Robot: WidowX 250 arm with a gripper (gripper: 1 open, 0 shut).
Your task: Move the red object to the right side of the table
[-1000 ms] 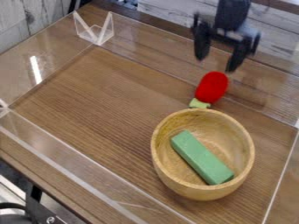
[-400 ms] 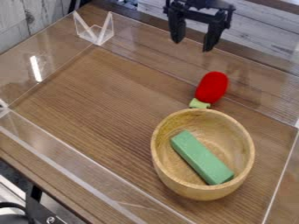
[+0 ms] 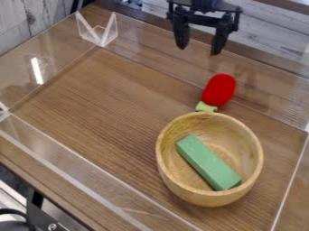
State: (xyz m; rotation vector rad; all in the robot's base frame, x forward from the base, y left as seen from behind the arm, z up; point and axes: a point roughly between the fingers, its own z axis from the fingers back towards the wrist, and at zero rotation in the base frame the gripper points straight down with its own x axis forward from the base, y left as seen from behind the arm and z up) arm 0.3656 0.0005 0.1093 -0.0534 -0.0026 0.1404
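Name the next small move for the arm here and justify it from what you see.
Probably nothing more than drawing clear: the red object lies on the table near its back wall, beside the wooden bowl, and the gripper hangs open above and behind it, its fingers holding nothing.

Behind the work area, a pale planked surface (image 3: pixel 272 36) runs along the top right, made of whitish horizontal boards with darker gaps between them. At the upper left there is a light grey panel (image 3: pixel 24 23) which leans a little, and near it a small folded piece of clear plastic (image 3: pixel 97 30) stands upright like an open book. The light is soft and even, giving white reflections on the clear acrylic walls (image 3: pixel 36 135), and in the bottom left corner a dark area with some black cables (image 3: pixel 24 217) is visible below the edge.
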